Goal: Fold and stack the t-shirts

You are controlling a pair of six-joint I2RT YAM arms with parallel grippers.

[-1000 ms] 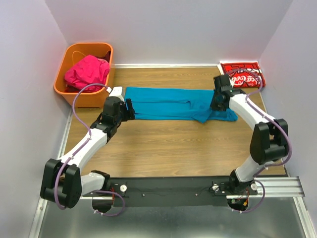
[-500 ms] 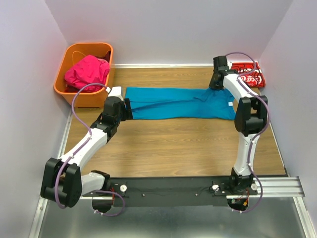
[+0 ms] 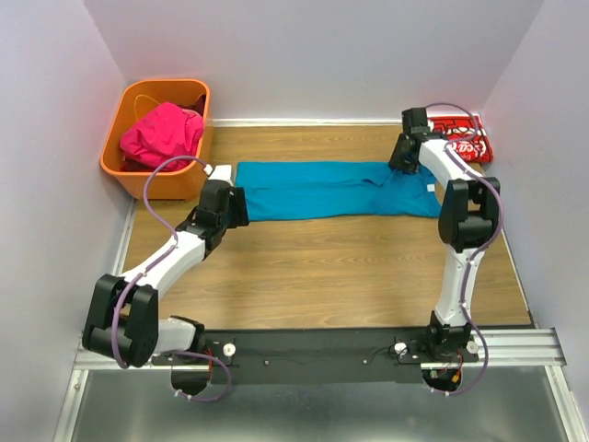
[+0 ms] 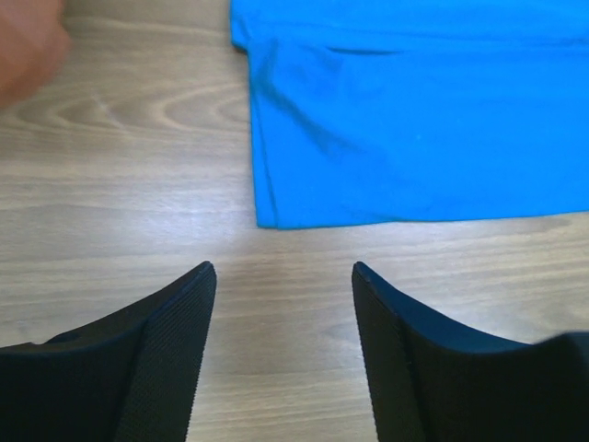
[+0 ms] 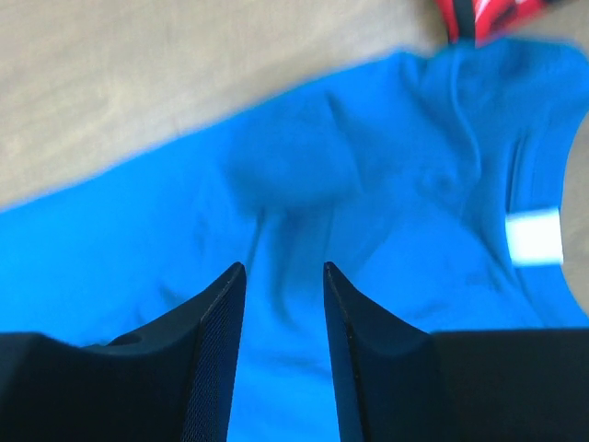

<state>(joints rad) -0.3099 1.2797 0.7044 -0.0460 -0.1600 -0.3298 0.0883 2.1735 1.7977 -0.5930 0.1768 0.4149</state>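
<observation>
The teal-blue t-shirt lies flat in a long strip, its long axis running straight from one gripper to the other. The left gripper, jaws spread and empty, has the hem corner just ahead of its tips. The right gripper, jaws apart, hovers over the collar end.

I work on a wooden tabletop of warm brown grain, boxed in by plain lavender walls: a far wall at twelve o'clock, a left wall at nine, a right wall at three. A white strip runs along the foot of the far wall. At six o'clock a black bar and a silver rail cross the table's near edge, with a dull grey metal sheet below them — the light falls soft and even, no hard shadows
</observation>
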